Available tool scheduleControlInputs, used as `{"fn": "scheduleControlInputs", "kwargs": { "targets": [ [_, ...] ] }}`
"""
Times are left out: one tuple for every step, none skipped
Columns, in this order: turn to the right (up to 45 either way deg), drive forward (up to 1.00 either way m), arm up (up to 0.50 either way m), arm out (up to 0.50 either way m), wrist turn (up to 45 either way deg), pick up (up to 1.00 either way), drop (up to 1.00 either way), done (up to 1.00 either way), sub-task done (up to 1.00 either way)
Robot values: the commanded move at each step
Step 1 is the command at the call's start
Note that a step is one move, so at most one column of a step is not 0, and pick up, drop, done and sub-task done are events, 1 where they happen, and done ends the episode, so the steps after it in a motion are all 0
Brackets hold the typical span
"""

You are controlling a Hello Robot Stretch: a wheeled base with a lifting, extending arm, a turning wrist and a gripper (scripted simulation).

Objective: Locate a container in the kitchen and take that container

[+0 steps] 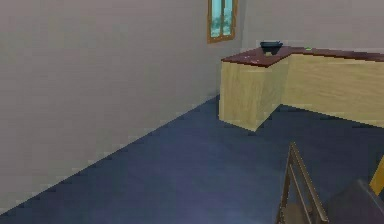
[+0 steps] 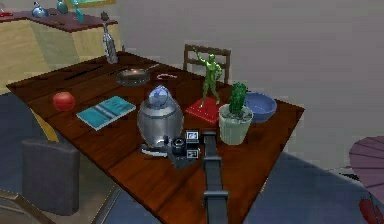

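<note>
Gripper [image 2: 166,153] at wooden table [image 2: 88,84], blue floor [image 1: 180,165]

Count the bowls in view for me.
2. A dark bowl sits on the kitchen counter in the forward view; a blue bowl stands on the table beside the potted plant. Others may be hidden.

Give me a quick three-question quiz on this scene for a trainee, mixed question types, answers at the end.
1. True or false: the blue bowl stands on the table next to the cactus.
2. What stands on the counter in the forward view? A: a dark bowl. B: a vase. C: a lamp.
3. Fill in: the ball near the teal book is ___.
Key: 1 true; 2 A; 3 red.
</note>
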Motion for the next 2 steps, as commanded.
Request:
{"fn": "scheduleControlInputs", "kwargs": {
  "targets": [
    [0.0,0.00,0.10,0.00,0.0,0.00,0.00,0.00,0.00],
    [0.0,0.00,0.00,0.00,0.0,0.00,0.00,1.00,0.00]
  ]
}}
